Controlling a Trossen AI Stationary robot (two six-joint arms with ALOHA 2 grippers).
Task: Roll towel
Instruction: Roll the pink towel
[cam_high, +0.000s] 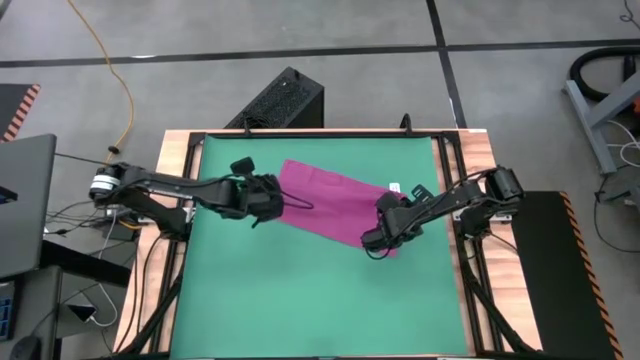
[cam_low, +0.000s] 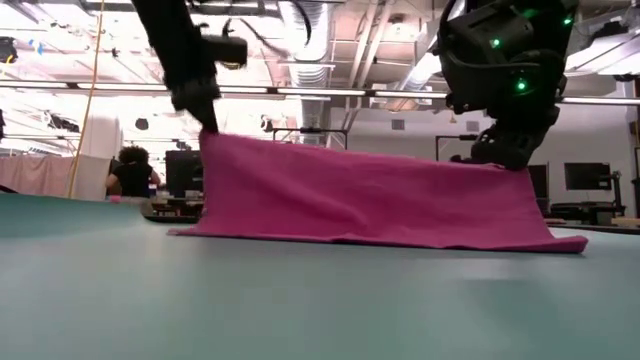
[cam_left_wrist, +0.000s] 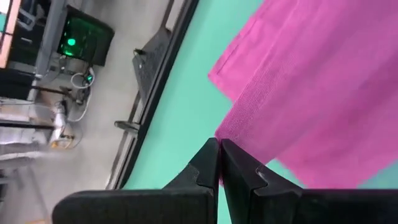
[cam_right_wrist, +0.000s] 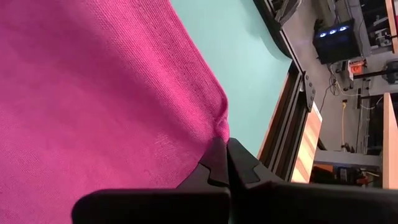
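From my remote station, I watch both dark arms hold a small magenta-pink soft cloth towel (cam_high: 335, 205) above the flat green mat (cam_high: 300, 300) that covers the wood-framed table (cam_high: 172, 150). The left gripper (cam_high: 278, 198) pinches the towel's near corner at the cloth's left end; in the left wrist view its two dark fingers (cam_left_wrist: 208, 168) are pressed together on the towel's edge (cam_left_wrist: 311, 81). The right gripper (cam_high: 385, 232) does the same at the cloth's right end, its fingers (cam_right_wrist: 217, 163) closed tight on a puckered corner of the fabric (cam_right_wrist: 93, 93).

At table height, I see the towel (cam_low: 360, 195) hanging like a low curtain between the two grippers, the left gripper (cam_low: 205, 120) and the right gripper (cam_low: 510, 155) each holding a raised corner, while the far lower edge rests on the mat (cam_low: 300, 300). From above, the cloth lies diagonally across the mat's upper middle, with a small white tag (cam_high: 394, 187) showing at its far right edge.

Beyond the table, a seated person (cam_low: 130, 172) shows in the room, and a black box (cam_high: 280, 100) stands on the floor behind the table.
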